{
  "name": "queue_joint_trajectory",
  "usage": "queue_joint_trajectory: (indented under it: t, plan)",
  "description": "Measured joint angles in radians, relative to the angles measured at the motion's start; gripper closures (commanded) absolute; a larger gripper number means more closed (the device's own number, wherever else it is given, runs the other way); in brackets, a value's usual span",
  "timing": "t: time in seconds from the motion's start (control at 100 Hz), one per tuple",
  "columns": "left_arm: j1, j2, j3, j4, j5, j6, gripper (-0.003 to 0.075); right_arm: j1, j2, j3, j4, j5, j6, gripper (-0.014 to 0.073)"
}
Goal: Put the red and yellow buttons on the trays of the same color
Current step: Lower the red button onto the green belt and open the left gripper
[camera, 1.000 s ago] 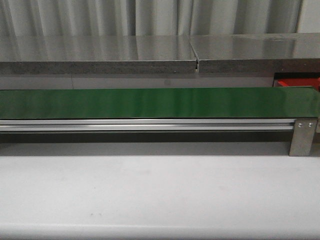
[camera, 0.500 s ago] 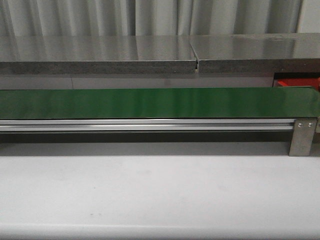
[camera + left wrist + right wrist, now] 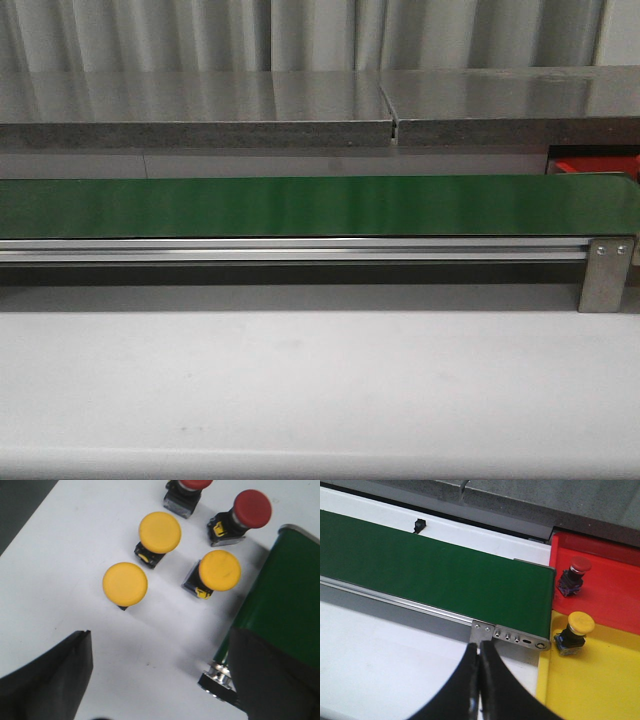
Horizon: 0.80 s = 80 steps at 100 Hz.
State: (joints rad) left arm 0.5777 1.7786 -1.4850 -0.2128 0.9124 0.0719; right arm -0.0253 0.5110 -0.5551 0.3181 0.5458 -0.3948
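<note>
Left gripper is held above the white table, fingers spread wide, nothing between them. Right gripper is poised over the conveyor's end bracket, fingers pressed together, empty.

Three yellow buttons and two red buttons stand on the table beside the green belt; the farthest red one is cut off. One red button sits in the red tray, one yellow button in the yellow tray.

Neither arm is seen in the front view.

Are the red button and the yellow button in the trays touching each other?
Apart. The right wrist view shows the red button and the yellow button separated by bare tray floor.
</note>
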Motion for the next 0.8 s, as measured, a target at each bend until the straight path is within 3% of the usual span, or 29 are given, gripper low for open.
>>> queue_joint_trajectory:
  t: [0.31, 0.8]
  plan:
    - [0.014, 0.085, 0.0, 0.056, -0.003, -0.03, 0.0168, 0.0, 0.0, 0.0, 0.0, 0.0, 0.0, 0.0668]
    - [0.014, 0.203, 0.0, 0.015, -0.157, -0.03, 0.0171, 0.0, 0.0, 0.0, 0.0, 0.0, 0.002, 0.0668]
